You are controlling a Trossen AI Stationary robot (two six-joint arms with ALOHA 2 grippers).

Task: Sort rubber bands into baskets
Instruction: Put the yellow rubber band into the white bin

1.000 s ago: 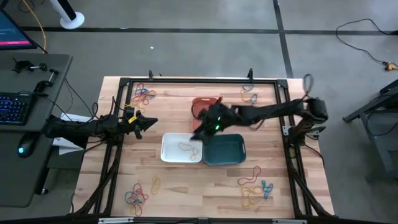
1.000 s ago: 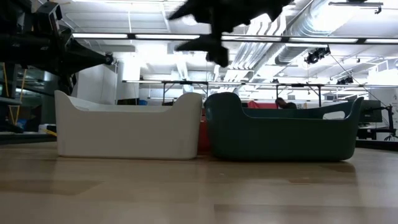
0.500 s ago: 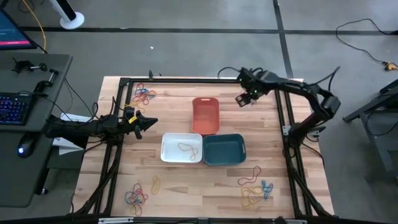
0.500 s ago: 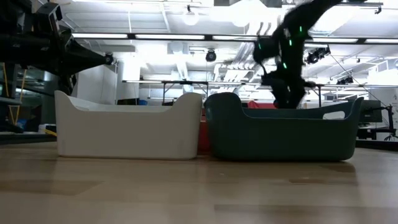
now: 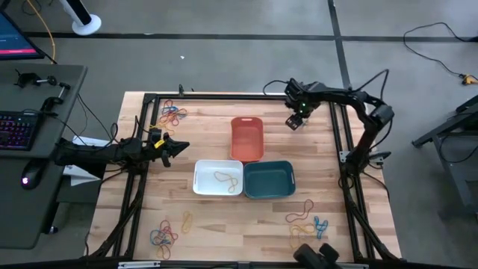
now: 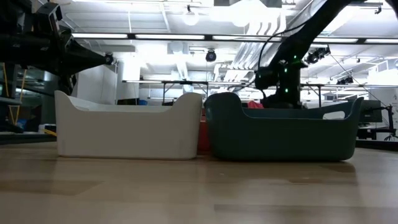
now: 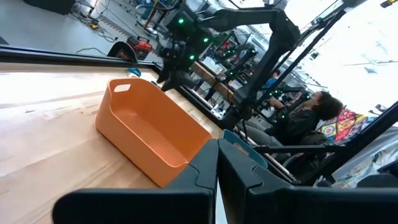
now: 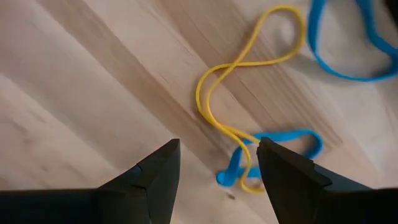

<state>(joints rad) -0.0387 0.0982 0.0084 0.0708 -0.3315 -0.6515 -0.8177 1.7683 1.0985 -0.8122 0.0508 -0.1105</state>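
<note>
Three baskets stand mid-table: orange-red (image 5: 247,138), white (image 5: 218,178) with a yellowish rubber band (image 5: 222,178) lying in it, and teal (image 5: 269,179). My right gripper (image 5: 296,119) points down over the far right corner, open. In its wrist view (image 8: 217,155) a yellow rubber band (image 8: 236,74) and a blue one (image 8: 280,146) lie flat on the wood just beyond its fingertips; a second blue band (image 8: 348,43) lies farther off. My left gripper (image 5: 179,146) waits at the left edge, shut (image 7: 217,163) and level.
More rubber band heaps lie far left (image 5: 172,114), near left (image 5: 166,233) and near right (image 5: 306,224). A black frame rail (image 5: 224,96) runs round the table. A person (image 7: 311,112) sits beyond the table's right side.
My right gripper has swung from over the white and teal baskets to the far right corner, tipped to point down, and sunk toward the bands there. The baskets and my left arm have kept still.
</note>
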